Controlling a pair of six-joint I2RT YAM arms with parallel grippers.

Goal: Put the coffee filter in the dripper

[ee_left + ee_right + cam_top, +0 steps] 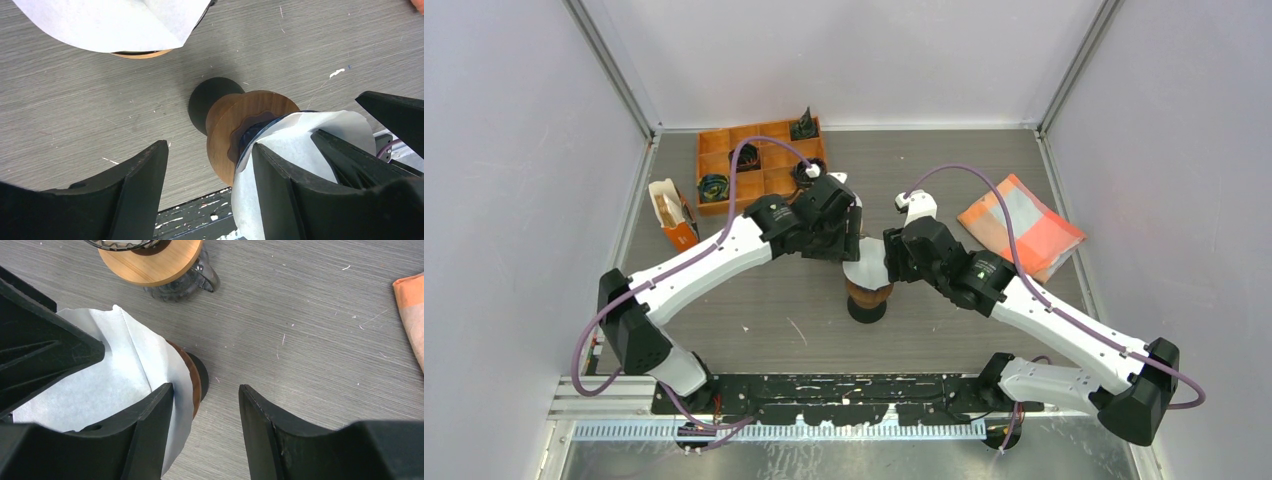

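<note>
The 2 grippers meet over the middle of the table, jaws apart and clamped on nothing: the left gripper [209, 150] has 1 finger [280, 195] over the paper, and the right gripper [206, 390] is at its right edge. The wooden dripper [250, 107] holds the white coffee filter [100, 385], cupped in its mouth but looking lopsided. I'd press the paper gently outward against the wall without tipping the dripper.

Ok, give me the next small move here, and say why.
Probably ease the left pincer down to press the paper filter deeper. Its rim stands well clear of the wooden dripper and flares to one side, so it looks unseated.
</note>
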